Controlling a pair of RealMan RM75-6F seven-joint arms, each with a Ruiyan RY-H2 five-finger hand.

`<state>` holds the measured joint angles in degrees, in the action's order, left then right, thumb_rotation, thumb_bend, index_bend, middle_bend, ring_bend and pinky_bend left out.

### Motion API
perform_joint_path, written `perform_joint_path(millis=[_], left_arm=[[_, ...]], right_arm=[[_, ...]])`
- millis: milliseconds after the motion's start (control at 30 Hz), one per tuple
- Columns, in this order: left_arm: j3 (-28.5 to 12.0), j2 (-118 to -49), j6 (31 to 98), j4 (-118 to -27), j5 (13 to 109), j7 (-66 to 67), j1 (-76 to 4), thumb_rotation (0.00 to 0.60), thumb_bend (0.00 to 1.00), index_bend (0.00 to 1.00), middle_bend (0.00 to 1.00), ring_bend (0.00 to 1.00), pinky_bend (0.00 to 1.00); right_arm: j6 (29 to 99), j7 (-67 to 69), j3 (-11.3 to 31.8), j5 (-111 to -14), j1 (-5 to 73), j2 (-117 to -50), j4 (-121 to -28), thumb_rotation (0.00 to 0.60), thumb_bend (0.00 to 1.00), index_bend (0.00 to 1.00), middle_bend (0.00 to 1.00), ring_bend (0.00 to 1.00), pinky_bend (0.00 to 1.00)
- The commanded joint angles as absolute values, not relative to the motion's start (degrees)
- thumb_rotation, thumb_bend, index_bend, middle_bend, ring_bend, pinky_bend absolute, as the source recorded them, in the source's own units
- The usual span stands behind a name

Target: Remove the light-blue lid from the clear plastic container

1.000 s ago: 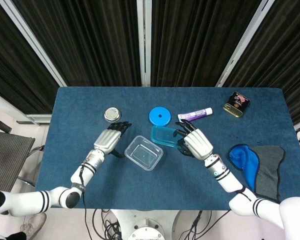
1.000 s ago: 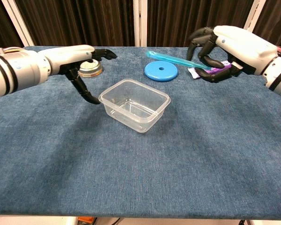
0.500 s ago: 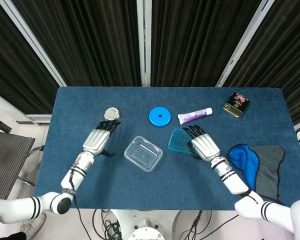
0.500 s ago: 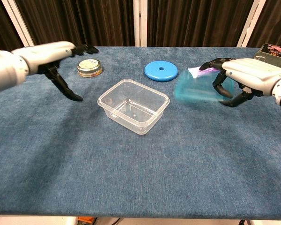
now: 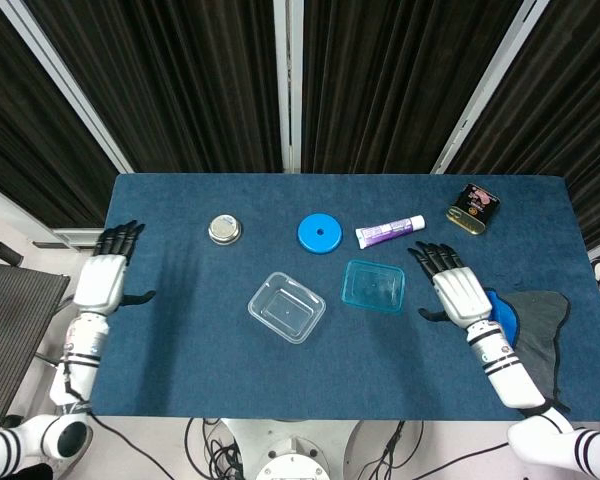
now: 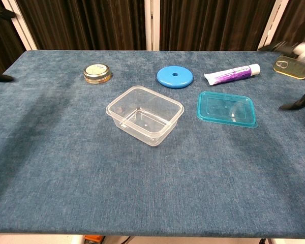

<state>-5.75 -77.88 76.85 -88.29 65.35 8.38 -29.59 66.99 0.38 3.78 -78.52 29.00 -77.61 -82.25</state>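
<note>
**Lid off, lying beside the open container**

Head view: The clear plastic container [image 5: 287, 307] sits open a little below the middle of the frame, on the blue table [image 5: 180, 330]. The light-blue lid [image 5: 373, 286] lies flat on the cloth just to the right of it, apart from it, with a narrow strip of table between the two. Above them, toward the upper middle, are a round blue disc [image 5: 319, 233], a small round tin [image 5: 223, 229] further left, and a white-and-purple tube [image 5: 390, 231] to the right of the disc. A dark can [image 5: 473, 209] lies in the upper right. The left hand [image 5: 103, 280] is at the far left edge of the table, fingers spread and pointing up the frame, holding nothing. The right hand [image 5: 461, 294] is right of the lid, well clear of it, fingers likewise spread wide and empty. Just beside that hand lies a blue and grey cloth [image 5: 531, 322] near the right edge.

Chest view: The container [image 6: 145, 114] stands in the middle of the frame, open, with the lid [image 6: 226, 109] flat to its right. Behind them are the disc [image 6: 175, 77], the tin [image 6: 97, 72] at upper left, the tube [image 6: 232, 75] and the can [image 6: 291, 66] at upper right. Only dark fingertips and a blurred white patch show at the left and right frame edges; how the hands are set cannot be told from this view.
</note>
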Motion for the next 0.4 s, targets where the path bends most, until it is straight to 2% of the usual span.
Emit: perform_joint_path(millis=[33,167,400], left_arm=[[-4.0,-73.9,80.8,-90.0,66.4,10.8,-25.5,0.600,0.00,0.09,0.03,0.00,0.01],[-1.9,-71.7,85.1,-91.3,68.5,10.5,-20.7,0.600,0.00,0.09,0.03,0.00,0.01],[1.2,-72.8,91.2,-91.4,72.8,12.0,-14.4,0.600,0.00,0.09,0.03,0.00,0.00]], right_arm=[[75.5,3.4,4.6,-80.9,23.8,-74.6,-85.0,0.600,0.12,0.00,0.06,0.00,0.00],[79.0,4.4,4.0,-81.4,20.5,-72.1,-88.1,0.600,0.13,0.00,0.07,0.00,0.00],[81.7,4.6,2.0,-82.6,16.4,-71.1,-91.2,0.600,0.13,0.00,0.08,0.00,0.00]])
